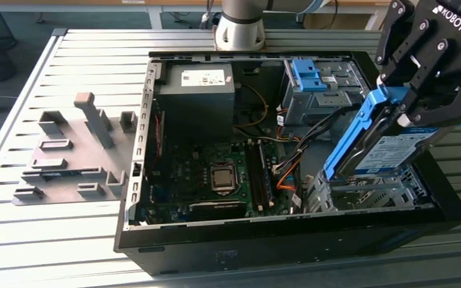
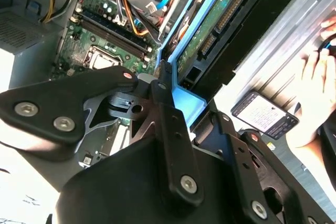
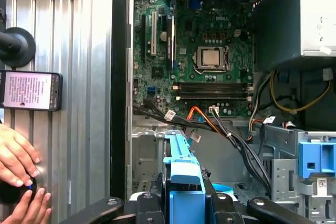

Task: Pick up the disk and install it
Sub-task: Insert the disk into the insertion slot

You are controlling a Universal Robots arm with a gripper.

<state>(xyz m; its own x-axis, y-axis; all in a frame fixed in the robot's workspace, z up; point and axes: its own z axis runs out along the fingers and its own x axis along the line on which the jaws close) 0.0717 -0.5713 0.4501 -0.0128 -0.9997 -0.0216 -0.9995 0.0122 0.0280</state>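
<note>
The disk (image 1: 391, 150) is clamped, tilted on edge, between the gripper's (image 1: 410, 114) fingers (image 1: 446, 99), held angled down over the open computer case (image 1: 295, 240).

Silver-grey disk (image 1: 395, 150), blue rails, white-and-blue label, standing tilted above drive cage (image 1: 362, 195)

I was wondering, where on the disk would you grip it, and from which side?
Grip its upper end across the blue rails, coming from above. The disk hangs tilted with its lower end toward the drive cage, so a top hold leaves that end free, and the rails give parallel edges. The gripper is shut on it there.
</note>
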